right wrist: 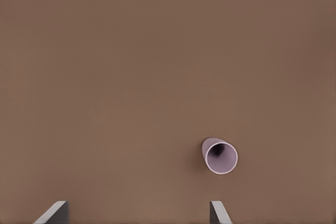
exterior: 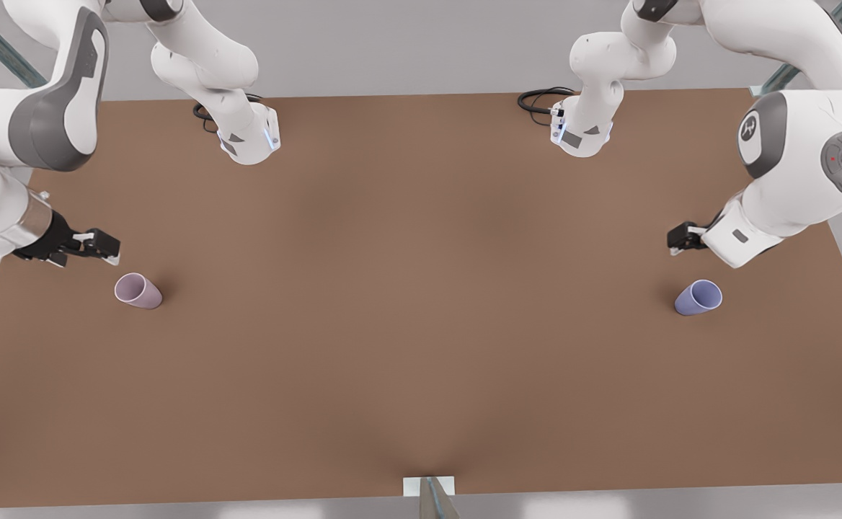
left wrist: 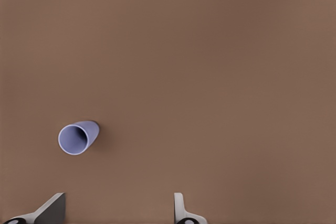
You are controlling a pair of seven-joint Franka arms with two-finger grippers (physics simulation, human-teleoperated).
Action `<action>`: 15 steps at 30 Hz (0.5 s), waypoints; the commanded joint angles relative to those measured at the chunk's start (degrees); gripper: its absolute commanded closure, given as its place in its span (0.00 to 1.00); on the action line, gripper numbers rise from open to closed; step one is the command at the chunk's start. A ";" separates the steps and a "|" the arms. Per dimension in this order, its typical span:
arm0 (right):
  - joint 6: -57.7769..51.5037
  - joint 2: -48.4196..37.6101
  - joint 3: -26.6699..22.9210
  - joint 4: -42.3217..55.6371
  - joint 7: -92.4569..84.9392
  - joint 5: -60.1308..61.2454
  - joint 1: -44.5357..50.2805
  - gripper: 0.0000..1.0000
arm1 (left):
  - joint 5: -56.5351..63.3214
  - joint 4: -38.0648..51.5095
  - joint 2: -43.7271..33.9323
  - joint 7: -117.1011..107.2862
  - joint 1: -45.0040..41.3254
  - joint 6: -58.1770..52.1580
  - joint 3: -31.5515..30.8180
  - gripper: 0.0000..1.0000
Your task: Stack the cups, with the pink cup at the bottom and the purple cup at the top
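Observation:
The pink cup (exterior: 138, 291) stands mouth up on the brown table at the front view's left, and it appears again as the pink cup (right wrist: 220, 156) in the right wrist view. My right gripper (exterior: 106, 248) hovers just behind and to the left of it, open (right wrist: 136, 214), holding nothing. Far across the table at the front view's right stands the purple cup (exterior: 698, 297), also mouth up; the left wrist view looks down on the purple cup (left wrist: 77, 137). My left gripper (exterior: 678, 240) hangs behind it, open (left wrist: 118, 213) and empty.
The brown table (exterior: 421, 303) stretches wide between the two cups. Both arm bases (exterior: 251, 137) (exterior: 581, 133) with black cables (exterior: 540, 99) stand at the far edge. A small white bracket (exterior: 428, 490) sits at the near edge.

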 commanded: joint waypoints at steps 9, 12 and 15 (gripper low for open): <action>8.83 1.40 -6.90 -9.21 -13.41 0.59 0.62 0.00 | -0.39 -0.41 -0.12 0.68 0.01 -0.42 0.45 0.00; 10.94 3.42 -7.79 -9.47 -16.22 0.59 0.01 0.00 | -0.39 -0.41 0.05 0.77 0.10 -1.12 1.06 0.00; 15.51 5.45 -9.01 -11.67 -24.04 0.67 -1.49 0.00 | -0.30 -0.49 0.14 0.77 0.10 -1.47 1.15 0.00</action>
